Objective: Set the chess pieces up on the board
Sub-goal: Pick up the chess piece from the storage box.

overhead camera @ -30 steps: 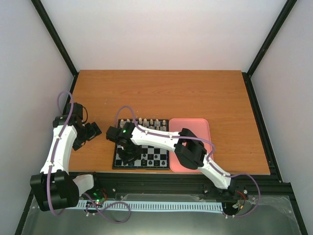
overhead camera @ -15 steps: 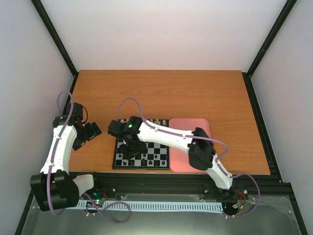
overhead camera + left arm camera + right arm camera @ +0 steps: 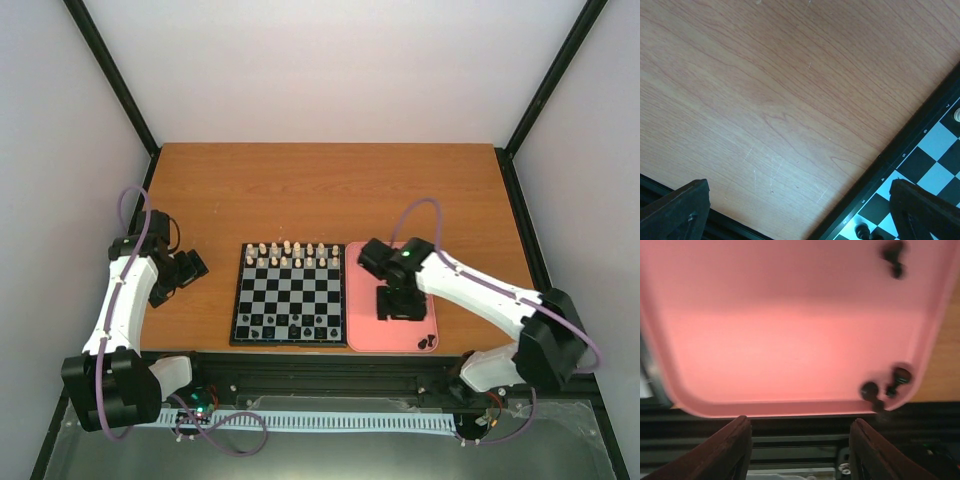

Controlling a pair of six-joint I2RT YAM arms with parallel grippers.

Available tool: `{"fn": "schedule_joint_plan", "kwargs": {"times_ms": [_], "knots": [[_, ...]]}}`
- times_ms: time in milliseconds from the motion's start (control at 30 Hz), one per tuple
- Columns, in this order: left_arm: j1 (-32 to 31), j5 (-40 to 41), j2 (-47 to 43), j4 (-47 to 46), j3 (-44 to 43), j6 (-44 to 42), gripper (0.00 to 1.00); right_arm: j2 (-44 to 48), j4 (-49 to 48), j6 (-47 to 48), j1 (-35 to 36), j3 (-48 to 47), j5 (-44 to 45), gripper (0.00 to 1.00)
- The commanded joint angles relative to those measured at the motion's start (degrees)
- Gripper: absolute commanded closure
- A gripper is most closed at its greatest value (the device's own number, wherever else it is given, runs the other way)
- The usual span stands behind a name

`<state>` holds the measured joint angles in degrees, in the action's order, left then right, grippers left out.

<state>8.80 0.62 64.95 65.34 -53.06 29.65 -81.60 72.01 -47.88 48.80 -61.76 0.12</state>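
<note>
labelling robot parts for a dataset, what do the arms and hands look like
The left arm and right arm have white links and black joints. A purple cable loops along each. The left hand and right hand are black and two-fingered. A green light shows near the right wrist.

A robotics lab cell: white panels [image 3: 330, 60] and black frame posts [image 3: 112, 75] box in a wooden bench [image 3: 330, 185], a black rail [image 3: 330, 375] along its near edge.

Board [image 3: 288, 295] near-centre on desk [image 3: 330, 190]; tray [image 3: 364, 322] just right of it. Pieces [image 3: 290, 326] on board's near rows, opposing set [image 3: 287, 256] on far two rows. Strays [image 3: 427, 341] in tray's near right corner. Right tool [image 3: 398, 308] over tray.
</note>
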Motion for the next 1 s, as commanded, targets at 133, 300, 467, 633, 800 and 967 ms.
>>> {"fn": "schedule_joint_plan", "kwargs": {"times_ms": [133,300,467,633,800,967], "knots": [[-0.74,-0.62,-0.39,-1.0,0.04,-1.0,0.0,9.33,-0.73,-2.47,-10.25,11.99,3.72,0.45],[-0.89,-0.62,-0.3,-0.9,0.06,-1.09,0.0,12.0,-3.91,-2.32,-14.07,18.57,0.61,0.46],[-1.09,-0.44,-0.26,-0.91,0.05,-1.01,0.0,12.96,-6.29,-1.41,-15.88,22.47,-1.64,0.47],[-1.1,-0.45,0.0,-0.96,0.01,-1.0,0.0,11.53,-7.66,-1.23,-16.03,23.09,-2.7,0.53],[-1.15,-0.49,0.06,-0.87,0.03,-1.08,0.0,9.56,-9.23,-0.91,-16.08,23.73,-2.97,0.59],[-1.24,-0.36,0.0,-0.74,-0.03,-1.08,0.0,8.4,-9.83,-0.64,-16.15,24.36,-2.9,0.68]]}}
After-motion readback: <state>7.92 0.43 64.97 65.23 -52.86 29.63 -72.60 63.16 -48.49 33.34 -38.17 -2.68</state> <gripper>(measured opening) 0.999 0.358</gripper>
